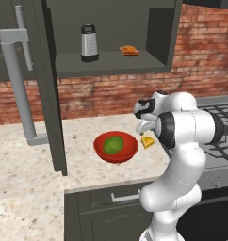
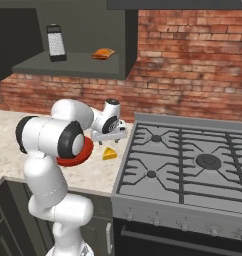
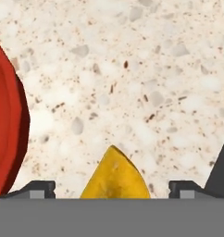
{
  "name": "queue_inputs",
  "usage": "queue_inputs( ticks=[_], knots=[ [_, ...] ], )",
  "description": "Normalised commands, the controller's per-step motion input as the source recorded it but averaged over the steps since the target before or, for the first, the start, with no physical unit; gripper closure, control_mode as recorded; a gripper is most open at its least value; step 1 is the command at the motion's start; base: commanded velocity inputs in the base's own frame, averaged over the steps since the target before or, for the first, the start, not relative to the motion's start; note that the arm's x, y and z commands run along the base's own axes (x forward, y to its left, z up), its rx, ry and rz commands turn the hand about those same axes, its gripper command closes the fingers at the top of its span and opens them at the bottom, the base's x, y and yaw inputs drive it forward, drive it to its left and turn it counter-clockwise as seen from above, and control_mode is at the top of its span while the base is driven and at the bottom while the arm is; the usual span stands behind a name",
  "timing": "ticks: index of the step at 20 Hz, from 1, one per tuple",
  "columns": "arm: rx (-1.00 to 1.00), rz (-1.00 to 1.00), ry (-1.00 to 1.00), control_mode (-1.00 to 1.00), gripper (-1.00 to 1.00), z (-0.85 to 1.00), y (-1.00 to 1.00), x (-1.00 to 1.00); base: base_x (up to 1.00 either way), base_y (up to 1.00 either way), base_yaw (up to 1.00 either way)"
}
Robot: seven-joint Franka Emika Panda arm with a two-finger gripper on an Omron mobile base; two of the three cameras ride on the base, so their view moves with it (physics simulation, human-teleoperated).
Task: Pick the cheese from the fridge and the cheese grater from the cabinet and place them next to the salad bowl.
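The cheese [image 1: 148, 141] [image 2: 110, 154] is a small yellow wedge lying on the speckled counter just right of the salad bowl [image 1: 99, 148] [image 2: 86, 150], a red bowl with a green leafy ball in it. My gripper [image 1: 143, 127] [image 2: 111, 139] hovers just above the cheese, open, with its fingers apart from the wedge. In the hand view the cheese [image 3: 115, 178] lies between the spread fingertips [image 3: 37, 189], with the salad bowl [image 3: 7, 129] at the left. The cheese grater [image 1: 89, 43] [image 2: 56, 43] stands upright on the shelf of the open cabinet [image 1: 111, 66]. The fridge is out of view.
A flat orange-brown item [image 1: 129, 50] [image 2: 102, 53] lies on the cabinet shelf right of the grater. The cabinet door [image 1: 52, 94] with its grey bar handle [image 1: 17, 84] hangs open over the counter's left. A gas stove [image 2: 193, 160] borders the counter on the right.
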Motion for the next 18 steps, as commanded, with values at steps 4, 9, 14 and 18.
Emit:
queue_inputs(
  ticks=[4,9,14,18],
  knots=[
    [0.00,0.00,-0.09,-1.00,-1.00,0.71,0.00,-0.21,0.00,0.00,0.00],
    [0.00,0.00,-0.20,-1.00,-1.00,0.71,0.00,-0.53,0.00,0.00,0.00],
    [0.00,0.00,-0.25,-1.00,-1.00,0.65,0.00,-0.68,0.00,0.00,0.00],
    [0.00,0.00,-0.25,-1.00,-1.00,0.62,0.01,-0.70,0.00,0.00,0.00]
  ],
)
